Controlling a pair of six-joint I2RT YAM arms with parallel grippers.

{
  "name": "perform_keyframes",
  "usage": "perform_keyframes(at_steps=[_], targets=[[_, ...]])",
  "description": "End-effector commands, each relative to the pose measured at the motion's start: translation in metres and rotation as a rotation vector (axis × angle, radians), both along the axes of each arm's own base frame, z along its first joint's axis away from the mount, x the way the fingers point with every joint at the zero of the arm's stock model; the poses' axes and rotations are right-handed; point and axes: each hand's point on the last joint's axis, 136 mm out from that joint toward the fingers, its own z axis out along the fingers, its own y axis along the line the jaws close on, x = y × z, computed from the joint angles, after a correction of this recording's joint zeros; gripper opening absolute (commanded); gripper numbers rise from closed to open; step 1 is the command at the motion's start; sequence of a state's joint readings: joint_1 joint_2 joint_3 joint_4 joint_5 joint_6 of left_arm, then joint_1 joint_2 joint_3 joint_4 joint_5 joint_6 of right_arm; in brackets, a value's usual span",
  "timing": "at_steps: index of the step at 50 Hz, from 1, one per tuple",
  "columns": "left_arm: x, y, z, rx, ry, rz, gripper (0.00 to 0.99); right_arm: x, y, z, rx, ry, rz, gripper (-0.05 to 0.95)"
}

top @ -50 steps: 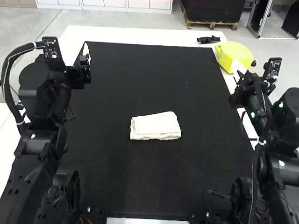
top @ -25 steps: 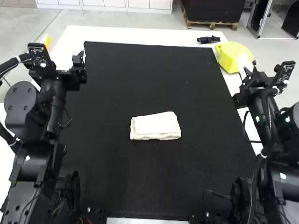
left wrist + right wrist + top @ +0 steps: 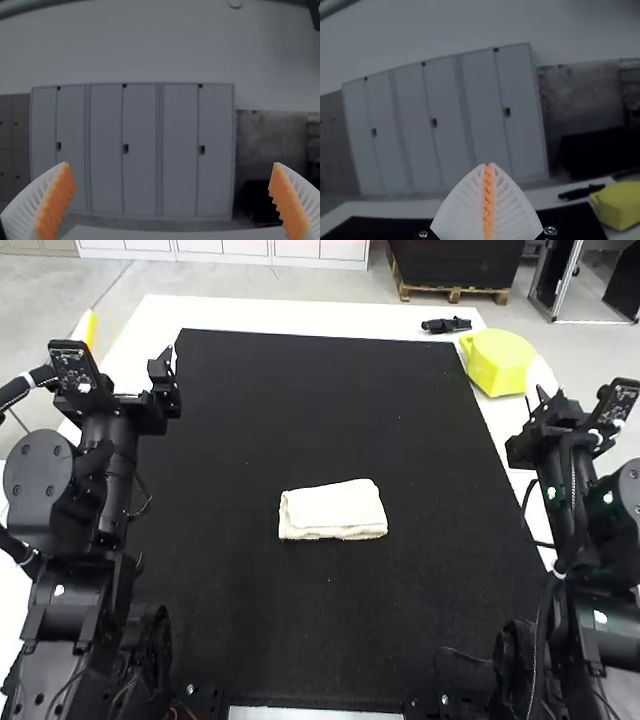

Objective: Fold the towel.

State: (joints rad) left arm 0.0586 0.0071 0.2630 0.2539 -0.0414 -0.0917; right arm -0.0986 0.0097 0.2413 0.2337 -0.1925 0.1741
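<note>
The cream towel (image 3: 333, 510) lies folded into a small, flat rectangle on the black mat, with stacked layers showing along its front edge. How many times it is folded I cannot tell. My left gripper (image 3: 130, 332) is raised over the mat's far left corner area, well away from the towel. My right gripper (image 3: 541, 378) is held up beyond the mat's right edge, also apart from the towel. In the left wrist view, the left gripper (image 3: 171, 162) is wide open with nothing between its orange pads. In the right wrist view, the right gripper (image 3: 488, 164) is shut, its pads meeting.
A yellow object (image 3: 497, 362) stands on the white table (image 3: 270, 315) at the far right, beside the mat's edge. A small black tool (image 3: 446, 326) lies behind it. The black mat (image 3: 320, 400) stretches around the towel on all sides.
The left arm has shifted outward to the left, away from the mat, and the right arm has moved a little to the right. The towel lies as before.
</note>
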Motion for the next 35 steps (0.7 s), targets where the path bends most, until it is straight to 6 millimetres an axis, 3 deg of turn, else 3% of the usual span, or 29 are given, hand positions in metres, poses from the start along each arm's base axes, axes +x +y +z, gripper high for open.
perform_keyframes(at_steps=[1, 6, 10, 19, 23, 35], targets=[[0.003, 0.002, -0.008, -0.010, 0.014, 0.007, 0.907, -0.001, -0.008, 0.000, 0.048, 0.006, -0.035, -0.02], [0.012, -0.001, -0.026, -0.006, 0.072, -0.007, 0.910, -0.001, -0.009, 0.000, 0.051, 0.007, -0.037, -0.02], [0.019, 0.001, -0.041, -0.014, 0.127, -0.001, 0.913, 0.001, -0.013, -0.003, 0.057, 0.010, -0.057, 0.13], [0.022, -0.003, -0.048, 0.000, 0.148, -0.022, 0.915, 0.006, -0.014, -0.014, 0.051, 0.034, -0.064, 0.13], [0.025, -0.006, -0.056, 0.018, 0.183, -0.033, 0.949, 0.007, -0.013, -0.016, 0.019, 0.035, -0.073, 0.28], [0.025, -0.008, -0.055, 0.037, 0.181, -0.038, 0.962, 0.007, -0.003, -0.019, -0.007, 0.039, -0.019, 0.29]])
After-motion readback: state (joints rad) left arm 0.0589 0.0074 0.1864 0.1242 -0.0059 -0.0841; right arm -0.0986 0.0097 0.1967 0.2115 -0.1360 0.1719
